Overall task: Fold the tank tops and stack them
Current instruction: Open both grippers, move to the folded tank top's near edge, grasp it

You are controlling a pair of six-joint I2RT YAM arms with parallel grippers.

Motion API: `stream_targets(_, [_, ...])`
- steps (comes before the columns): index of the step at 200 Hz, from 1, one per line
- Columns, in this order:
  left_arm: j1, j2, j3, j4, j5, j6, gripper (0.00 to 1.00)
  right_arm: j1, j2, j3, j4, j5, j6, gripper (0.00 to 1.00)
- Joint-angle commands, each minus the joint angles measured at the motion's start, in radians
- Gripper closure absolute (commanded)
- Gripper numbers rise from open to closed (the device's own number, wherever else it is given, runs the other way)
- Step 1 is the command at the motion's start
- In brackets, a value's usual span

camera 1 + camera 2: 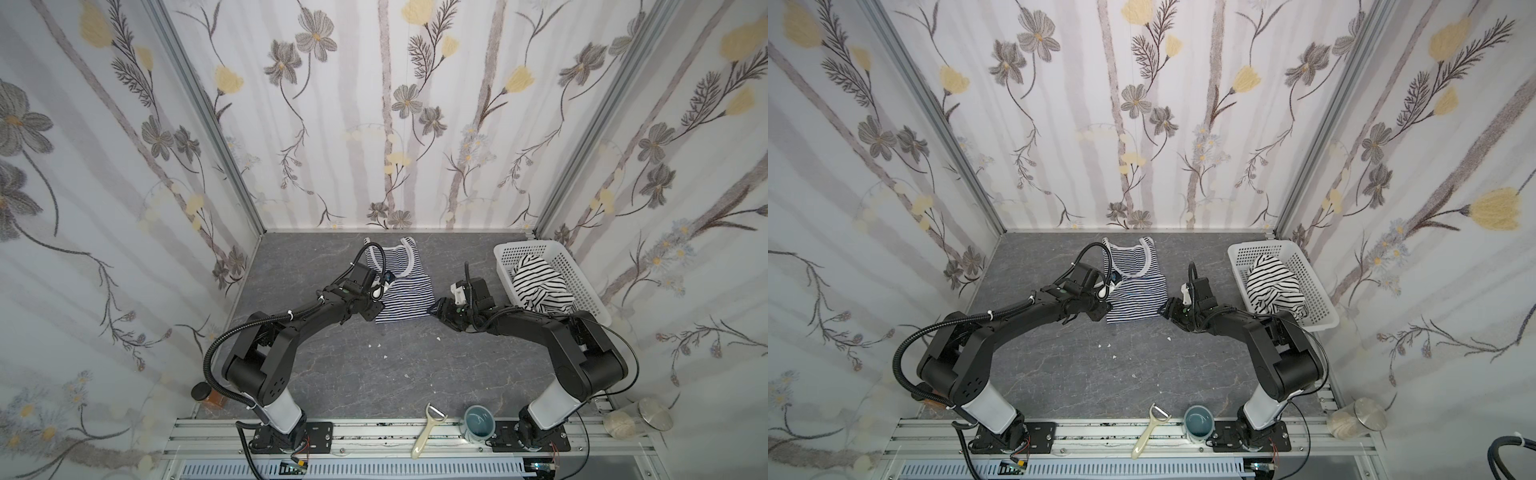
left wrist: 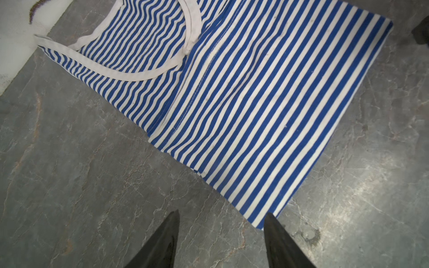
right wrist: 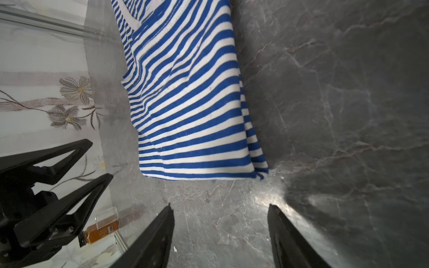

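Both your left gripper (image 2: pixel 222 213) and right gripper (image 3: pixel 220 205) stand parted, empty. The limp, light navy-and-white striped knit tank top (image 2: pixel 255 104) lies half-folded just ahead of them; pinch its near corners.

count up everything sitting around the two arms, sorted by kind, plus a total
tank tops: 2, the blue-striped top and the black-striped top
basket: 1
peeler: 1
mug: 1
jars: 2, the amber jar and the clear jar
total: 7
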Motion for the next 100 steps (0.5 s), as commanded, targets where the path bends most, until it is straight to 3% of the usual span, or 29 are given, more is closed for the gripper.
stream_targets(1, [-0.009,-0.032,-0.030,0.056,0.001,-0.019,0.40,-0.011,0.037,-0.002,0.118,-0.031,0.044,0.36])
stream_targets(100, [-0.035,-0.149,-0.154,0.078,0.011,-0.006,0.40,-0.040,0.137,-0.041,0.240,-0.051,0.112,0.56])
